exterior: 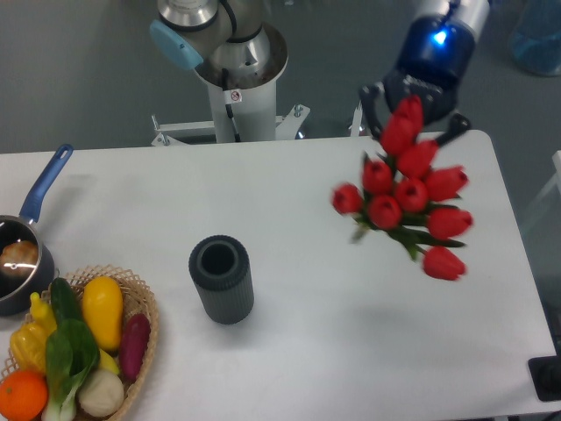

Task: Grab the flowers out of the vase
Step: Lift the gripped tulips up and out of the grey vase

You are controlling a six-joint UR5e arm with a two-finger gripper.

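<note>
The flowers point(408, 197), a bunch of red tulip buds with green stems, hang in the air over the right part of the table, well clear of the vase. My gripper point(412, 110) is shut on the top of the bunch, its blue light showing above. The vase point(221, 279) is a dark grey ribbed cylinder. It stands upright and empty at the table's left centre, with its round mouth open to the camera.
A wicker basket point(140, 303) of colourful vegetables sits at the front left corner. A blue-handled saucepan point(22, 254) lies at the left edge. The robot's base point(237, 70) rises behind the table's far edge.
</note>
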